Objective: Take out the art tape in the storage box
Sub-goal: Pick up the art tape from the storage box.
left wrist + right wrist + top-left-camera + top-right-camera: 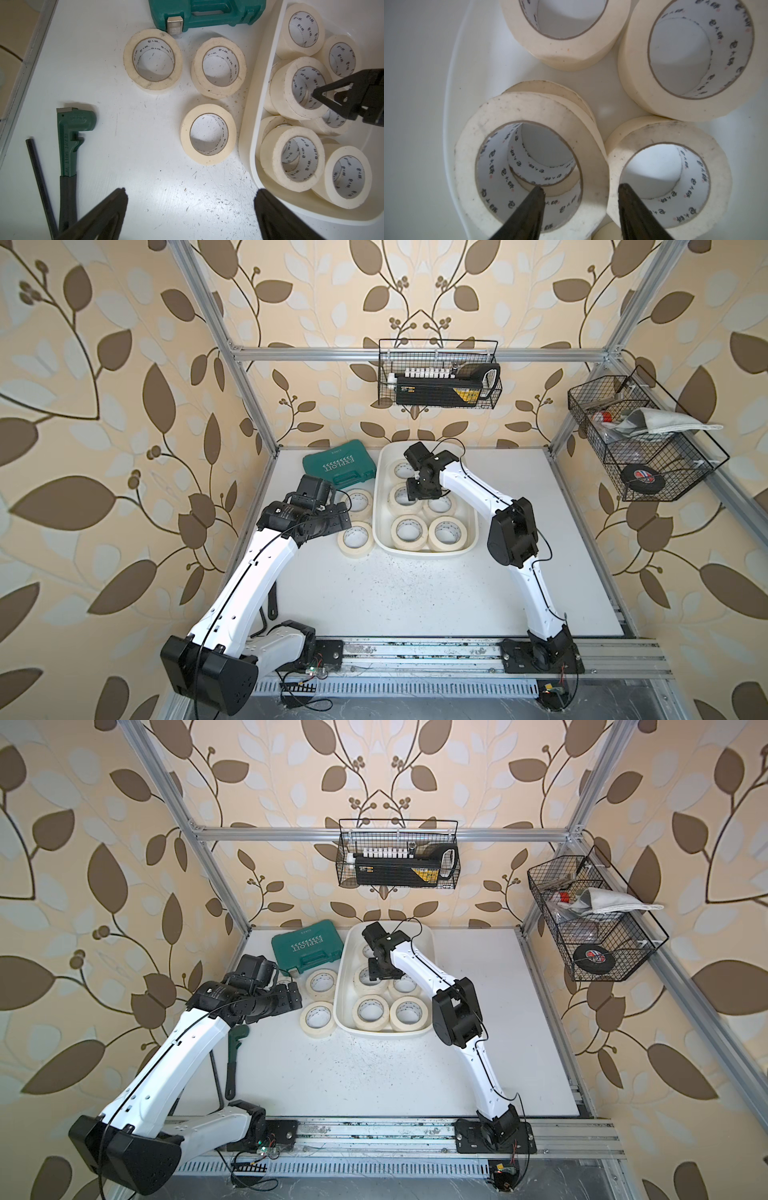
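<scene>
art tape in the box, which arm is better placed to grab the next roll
Right. The right gripper is inside the storage box, jaws straddling the wall of a roll. The left gripper hangs open over the table beside rolls already out.

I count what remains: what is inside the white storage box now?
Cream tape rolls lie in the storage box, some stacked in twos; the right gripper reaches in, jaws apart. How many rolls lie underneath is covered.

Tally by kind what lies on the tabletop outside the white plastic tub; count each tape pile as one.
Cream masking-tape rolls or piles: 3
Teal hard plastic tool case: 1
Green metal pipe wrench: 1
Thin black rod: 1
Total: 6
</scene>
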`<action>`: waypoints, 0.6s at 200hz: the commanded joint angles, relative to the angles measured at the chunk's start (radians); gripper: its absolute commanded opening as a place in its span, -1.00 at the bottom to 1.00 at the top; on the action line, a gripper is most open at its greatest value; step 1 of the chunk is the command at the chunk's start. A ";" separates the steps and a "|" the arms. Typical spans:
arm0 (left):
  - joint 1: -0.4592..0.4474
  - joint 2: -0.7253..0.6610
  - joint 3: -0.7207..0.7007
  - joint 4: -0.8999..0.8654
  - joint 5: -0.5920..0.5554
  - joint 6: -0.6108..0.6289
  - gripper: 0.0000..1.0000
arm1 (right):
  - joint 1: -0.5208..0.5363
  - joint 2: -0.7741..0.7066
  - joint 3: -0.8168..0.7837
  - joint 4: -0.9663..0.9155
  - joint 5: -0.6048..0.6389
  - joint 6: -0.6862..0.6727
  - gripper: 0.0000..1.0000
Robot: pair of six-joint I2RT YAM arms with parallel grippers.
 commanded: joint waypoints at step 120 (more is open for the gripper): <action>0.005 0.111 0.111 0.048 0.045 0.028 0.98 | -0.054 0.062 0.032 0.038 -0.094 -0.017 -0.24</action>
